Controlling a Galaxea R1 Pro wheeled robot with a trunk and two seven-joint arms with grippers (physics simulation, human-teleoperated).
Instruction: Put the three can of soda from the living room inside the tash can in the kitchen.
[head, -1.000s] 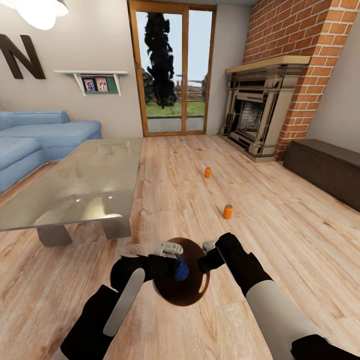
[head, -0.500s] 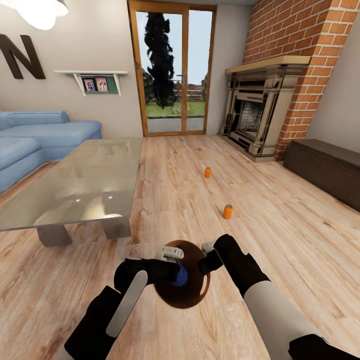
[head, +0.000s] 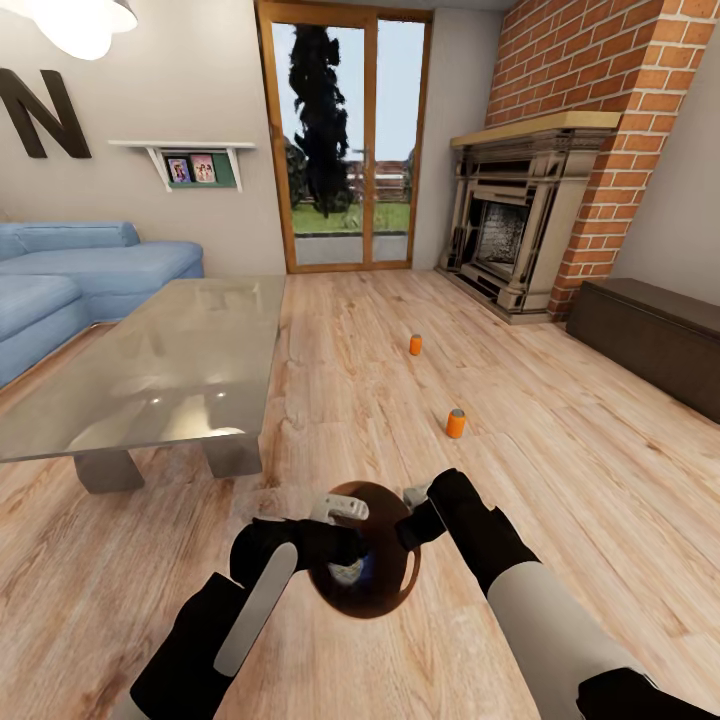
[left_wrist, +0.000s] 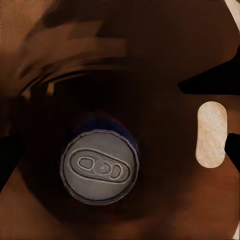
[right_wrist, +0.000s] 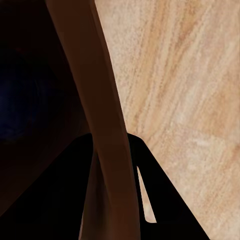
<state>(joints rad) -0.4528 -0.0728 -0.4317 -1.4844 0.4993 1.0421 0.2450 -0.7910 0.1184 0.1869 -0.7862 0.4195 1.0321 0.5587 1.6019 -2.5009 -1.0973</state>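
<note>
Dark blue soda can with grey metal top (left_wrist: 100, 167) lies inside the round tapered trash bin with brown wood interior (head: 385, 590), its top facing the left wrist camera. Right claw (head: 418, 515) clenched on the bin's rim at about 1 o'clock of the opening. Left claw (head: 342, 512) sits over the opening; cannot tell its state.

Step in hand, as judged: first can deposited. Two orange cans remain on the light wood floor, nearer (head: 455, 423) and farther (head: 415, 345), both around 12–1 o'clock. Next move calls for reaching the nearer one.

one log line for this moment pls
room: living | bin: held at rim by right pincer | blue can: inside bin, released | left pincer: above bin, open | orange cans: on floor
</note>
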